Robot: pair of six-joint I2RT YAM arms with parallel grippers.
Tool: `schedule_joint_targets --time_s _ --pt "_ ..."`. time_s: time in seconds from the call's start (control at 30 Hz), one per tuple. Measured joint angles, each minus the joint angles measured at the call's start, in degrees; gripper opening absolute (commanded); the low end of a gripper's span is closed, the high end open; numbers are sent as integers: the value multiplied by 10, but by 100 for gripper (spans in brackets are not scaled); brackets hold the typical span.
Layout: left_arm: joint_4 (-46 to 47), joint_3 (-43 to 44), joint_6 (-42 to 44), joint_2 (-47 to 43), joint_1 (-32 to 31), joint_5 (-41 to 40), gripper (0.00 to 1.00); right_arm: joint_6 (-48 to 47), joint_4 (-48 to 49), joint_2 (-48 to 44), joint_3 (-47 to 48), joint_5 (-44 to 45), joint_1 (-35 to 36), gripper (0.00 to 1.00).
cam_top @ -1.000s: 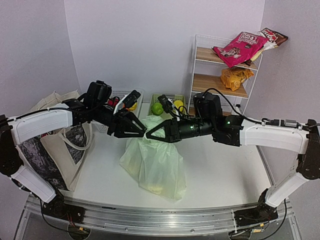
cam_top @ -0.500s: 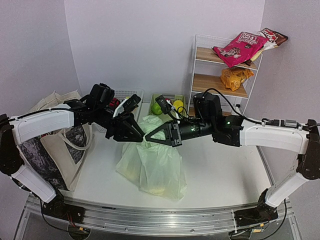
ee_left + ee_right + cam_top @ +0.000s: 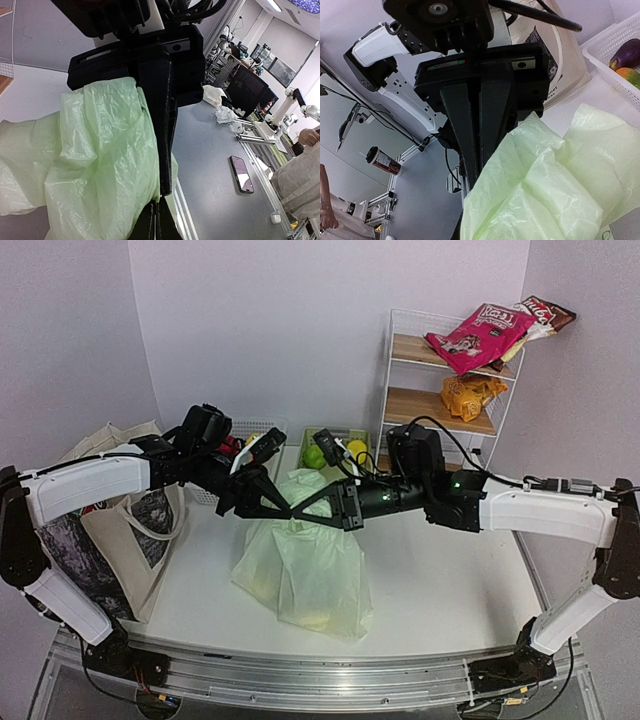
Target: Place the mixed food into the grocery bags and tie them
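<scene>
The pale-green plastic bag (image 3: 300, 575) sits mid-table, its top pulled up to a peak. My left gripper (image 3: 281, 508) and right gripper (image 3: 300, 512) meet tip to tip at that peak, both shut on the bag's film. In the left wrist view my left gripper (image 3: 157, 214) is pressed shut with the bag (image 3: 100, 160) gathered at its tips. In the right wrist view the bag (image 3: 545, 190) covers my own fingertips. Something yellowish shows through the bag's bottom (image 3: 315, 618). The beige canvas tote (image 3: 110, 530) stands at the left, under my left arm.
A white slotted basket (image 3: 240, 432) and a green basket (image 3: 335, 436) with green and yellow fruit (image 3: 316, 457) stand at the back. A wire shelf rack (image 3: 395, 390) at back right holds a pink packet (image 3: 478, 335) and an orange packet (image 3: 468, 392).
My left gripper has gone from open to shut at the bag's top, right against the right gripper's tips. The bag's top has been drawn together and slightly left.
</scene>
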Motion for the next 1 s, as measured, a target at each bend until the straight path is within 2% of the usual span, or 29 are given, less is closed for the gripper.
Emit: schedule_joint_targets --time_s 0.33,0.4,0.57,0.7,0.77,0.8,0.87,1.0 --pt "-7 0 6 0 0 -11 0 1 0 1 -3 9 0 2" --pt "-9 0 5 0 0 -19 0 2 -1 1 -3 12 0 10" --pt "-9 0 2 0 0 -52 0 6 -1 2 -5 19 0 35" --pt "-10 0 3 0 0 -78 0 6 1 1 -8 21 1 47" --pt "-11 0 6 1 -1 -84 0 7 1 1 -9 23 2 61" --pt "-12 0 8 1 -1 -88 0 6 0 0 -9 23 2 65" --pt "-17 0 17 1 -1 -89 0 7 -5 -2 -9 29 3 68" --pt "-40 7 44 1 -4 -88 0 2 -27 -18 -12 54 5 68"
